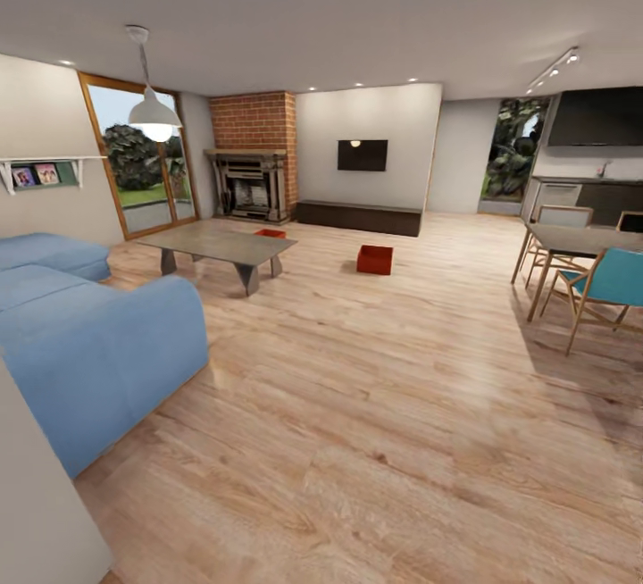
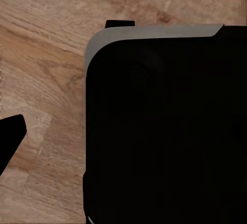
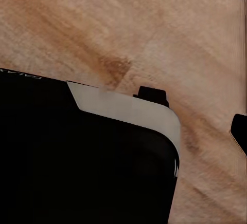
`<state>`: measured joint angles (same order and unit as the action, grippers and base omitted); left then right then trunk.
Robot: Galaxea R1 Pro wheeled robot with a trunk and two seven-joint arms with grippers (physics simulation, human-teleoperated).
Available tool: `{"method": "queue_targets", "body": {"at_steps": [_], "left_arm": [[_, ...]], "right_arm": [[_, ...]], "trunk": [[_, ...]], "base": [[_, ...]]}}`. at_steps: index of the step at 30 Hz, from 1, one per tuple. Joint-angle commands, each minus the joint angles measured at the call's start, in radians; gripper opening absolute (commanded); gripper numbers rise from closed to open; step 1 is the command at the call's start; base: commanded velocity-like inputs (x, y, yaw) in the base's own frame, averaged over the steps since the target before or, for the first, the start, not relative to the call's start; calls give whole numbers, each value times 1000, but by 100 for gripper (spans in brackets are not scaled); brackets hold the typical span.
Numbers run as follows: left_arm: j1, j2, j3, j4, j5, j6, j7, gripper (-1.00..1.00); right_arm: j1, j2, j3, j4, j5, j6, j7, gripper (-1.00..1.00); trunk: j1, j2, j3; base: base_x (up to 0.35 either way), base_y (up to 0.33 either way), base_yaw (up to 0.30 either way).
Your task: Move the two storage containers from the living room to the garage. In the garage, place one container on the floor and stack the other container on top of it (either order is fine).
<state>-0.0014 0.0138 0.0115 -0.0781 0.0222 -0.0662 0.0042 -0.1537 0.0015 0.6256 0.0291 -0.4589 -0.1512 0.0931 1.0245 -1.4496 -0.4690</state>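
I am in the living room, looking over its light wood-plank floor. One orange-red storage container stands on the planks in the open, far ahead. The other storage container shows partly behind the far end of the coffee table. Both are well beyond arm's reach. In the left wrist view, my left gripper's fingertip sits far off to one side over the planks, beside my dark body. My right gripper's fingertip likewise sits at the frame's edge. Nothing is held by either.
A grey coffee table and blue sofa fill the left. A brick fireplace and long dark cabinet line the far wall. A dining table with chairs stands right. A wall corner is near left.
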Motion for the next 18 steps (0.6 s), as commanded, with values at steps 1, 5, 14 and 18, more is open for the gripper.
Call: {"method": "queue_targets", "body": {"at_steps": [1,5,14,18], "left_arm": [[0,0,1,0,2,-3,0,100],[0,0,1,0,2,-3,0,100],[0,0,1,0,2,-3,0,100],[0,-1,1,0,2,-3,0,100]], "right_arm": [[-1,0,6,3,-11,-5,7,100],[-1,0,6,3,-10,-5,7,100],[-1,1,6,3,-12,-6,7,100],[-1,1,6,3,-12,-7,7,100]], "trunk": [[1,0,-1],[1,0,-1],[1,0,-1],[1,0,-1]], "base": [[322,0,-225],[322,0,-221],[322,0,-78],[322,0,-3]]}}
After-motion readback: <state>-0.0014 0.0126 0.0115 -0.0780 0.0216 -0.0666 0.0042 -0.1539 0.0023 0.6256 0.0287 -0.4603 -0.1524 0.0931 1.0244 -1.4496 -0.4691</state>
